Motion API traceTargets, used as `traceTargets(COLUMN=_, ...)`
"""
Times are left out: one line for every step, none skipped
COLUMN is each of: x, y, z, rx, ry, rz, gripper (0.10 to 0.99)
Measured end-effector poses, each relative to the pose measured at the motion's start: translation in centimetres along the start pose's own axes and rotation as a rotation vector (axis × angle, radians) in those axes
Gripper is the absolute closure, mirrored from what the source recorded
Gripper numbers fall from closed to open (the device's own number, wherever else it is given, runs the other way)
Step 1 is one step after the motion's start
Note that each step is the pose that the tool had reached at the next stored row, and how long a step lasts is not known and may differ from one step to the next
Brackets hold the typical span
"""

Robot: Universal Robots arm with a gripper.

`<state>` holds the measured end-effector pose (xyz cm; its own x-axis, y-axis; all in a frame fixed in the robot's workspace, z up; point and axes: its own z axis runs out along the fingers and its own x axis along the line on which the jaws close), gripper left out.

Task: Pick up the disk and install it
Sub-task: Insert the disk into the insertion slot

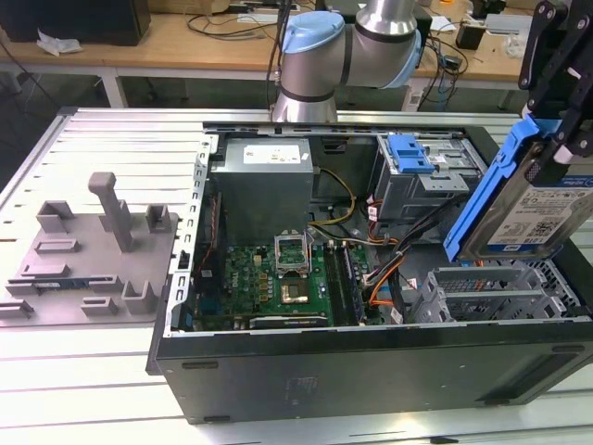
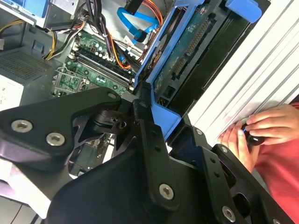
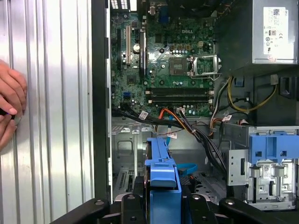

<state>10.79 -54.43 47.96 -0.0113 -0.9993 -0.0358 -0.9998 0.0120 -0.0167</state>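
In the exterior view the disk (image 1: 533,209), a silver drive with a white-and-blue label in a bright blue carrier frame, hangs tilted on edge above the open computer case (image 1: 371,371), at the exterior view's right. My black gripper (image 1: 559,130) is shut on its upper end. In the first wrist view the carrier's blue edge (image 3: 163,179) stands between my fingers (image 3: 135,193), over the case's floor beside the grey drive cage (image 3: 261,163). In the second wrist view the disk's green underside (image 2: 187,51) runs away from my gripper (image 2: 156,114).
Inside the case are the motherboard (image 1: 278,278), the grey power supply (image 1: 264,185), orange and black cables (image 1: 384,278) and the drive cage with its fixed blue latch (image 1: 410,153). A grey fixture plate (image 1: 93,260) lies at the exterior view's left. A person's hand (image 2: 261,128) rests on the ribbed table beside the case.
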Motion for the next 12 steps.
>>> traceTargets(x=0.0, y=0.0, z=0.01, rx=0.001, ry=0.0004, rz=-0.001, gripper=0.722)
traceTargets(x=0.01, y=0.04, z=0.03, rx=0.001, ry=0.0011, rz=-0.002, gripper=0.722)
traceTargets(x=0.0, y=0.11, z=0.03, rx=0.002, ry=0.0028, rz=-0.002, gripper=0.722)
traceTargets(x=0.01, y=0.16, z=0.08, rx=0.002, ry=0.0028, rz=-0.002, gripper=0.722)
traceTargets(x=0.01, y=0.16, z=0.15, rx=0.002, ry=0.0029, rz=-0.002, gripper=0.722)
traceTargets(x=0.01, y=0.17, z=0.21, rx=0.002, ry=0.0029, rz=-0.003, gripper=0.722)
traceTargets(x=0.01, y=0.17, z=0.26, rx=0.003, ry=0.0029, rz=-0.005, gripper=0.722)
traceTargets(x=0.01, y=0.17, z=0.3, rx=0.003, ry=0.0029, rz=-0.006, gripper=0.722)
traceTargets(x=0.02, y=0.17, z=0.35, rx=0.004, ry=0.0029, rz=-0.008, gripper=0.722)
traceTargets(x=0.03, y=0.17, z=0.38, rx=0.005, ry=0.0029, rz=-0.009, gripper=0.722)
traceTargets(x=0.05, y=0.17, z=0.45, rx=0.006, ry=0.0029, rz=-0.012, gripper=0.722)
traceTargets(x=0.07, y=0.18, z=0.5, rx=0.006, ry=0.0028, rz=-0.013, gripper=0.722)
